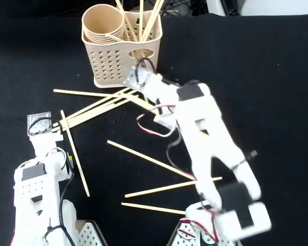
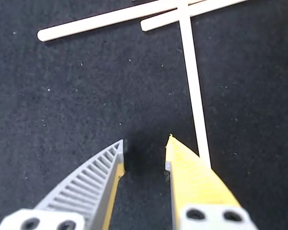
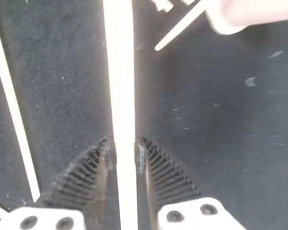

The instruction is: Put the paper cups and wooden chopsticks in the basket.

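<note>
now right tool [image 3: 125,144] grips one wooden chopstick [image 3: 119,72] near basket [image 1: 113,62].

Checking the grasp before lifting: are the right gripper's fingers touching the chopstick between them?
Touching. In the right wrist view both fingers of the right gripper press against the chopstick, with no gap.

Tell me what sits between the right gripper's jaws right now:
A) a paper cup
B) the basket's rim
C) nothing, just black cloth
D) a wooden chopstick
D: in the right wrist view a wooden chopstick runs straight through the right gripper, with both jaws closed against its sides.
</note>
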`<action>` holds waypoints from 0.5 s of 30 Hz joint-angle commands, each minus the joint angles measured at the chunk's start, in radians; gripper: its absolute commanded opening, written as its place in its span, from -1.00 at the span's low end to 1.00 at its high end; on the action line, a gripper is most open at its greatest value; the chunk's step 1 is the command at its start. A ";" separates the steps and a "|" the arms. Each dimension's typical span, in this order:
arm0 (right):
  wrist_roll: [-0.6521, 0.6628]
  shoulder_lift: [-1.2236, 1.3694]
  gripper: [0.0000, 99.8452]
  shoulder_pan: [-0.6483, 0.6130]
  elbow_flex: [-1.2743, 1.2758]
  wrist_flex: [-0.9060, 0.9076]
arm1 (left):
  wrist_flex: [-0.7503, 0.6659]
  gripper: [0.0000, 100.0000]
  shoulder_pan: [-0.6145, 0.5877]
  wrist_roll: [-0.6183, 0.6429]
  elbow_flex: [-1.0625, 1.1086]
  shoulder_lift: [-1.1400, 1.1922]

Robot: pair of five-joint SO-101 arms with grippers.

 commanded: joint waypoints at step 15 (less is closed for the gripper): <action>-0.371 -0.421 -0.98 0.061 0.021 -0.589 | -0.015 -0.69 0.008 -0.006 -0.002 -0.018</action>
